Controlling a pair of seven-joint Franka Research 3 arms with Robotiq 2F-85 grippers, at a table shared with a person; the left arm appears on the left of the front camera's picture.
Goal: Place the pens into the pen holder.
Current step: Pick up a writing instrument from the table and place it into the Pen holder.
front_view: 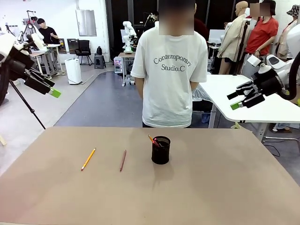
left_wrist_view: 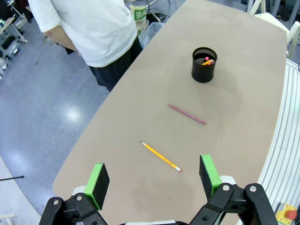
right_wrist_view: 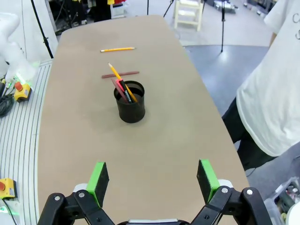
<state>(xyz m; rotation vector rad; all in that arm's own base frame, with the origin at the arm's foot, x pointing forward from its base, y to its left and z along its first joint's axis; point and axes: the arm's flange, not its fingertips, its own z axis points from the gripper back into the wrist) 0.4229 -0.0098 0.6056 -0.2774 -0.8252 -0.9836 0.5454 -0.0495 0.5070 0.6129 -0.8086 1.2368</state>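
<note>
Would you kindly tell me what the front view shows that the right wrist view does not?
The front view adds the left hand, raised beside the table, and the whole print on the person's shirt. The right wrist view looks down into the pen holder, where a yellow pencil and a red pen lean. Both share the right hand, the holder, and the orange pencil and reddish-brown pencil lying on the table.

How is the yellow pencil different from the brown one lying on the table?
The yellow pencil is bright orange-yellow; the brown pencil is dark reddish-brown. The yellow pencil lies farther from the pen holder; the brown pencil lies nearer to it. In the front view the yellow pencil slants more, while the brown pencil points almost straight away from the camera. Both lie flat on the table, outside the pen holder.
</note>
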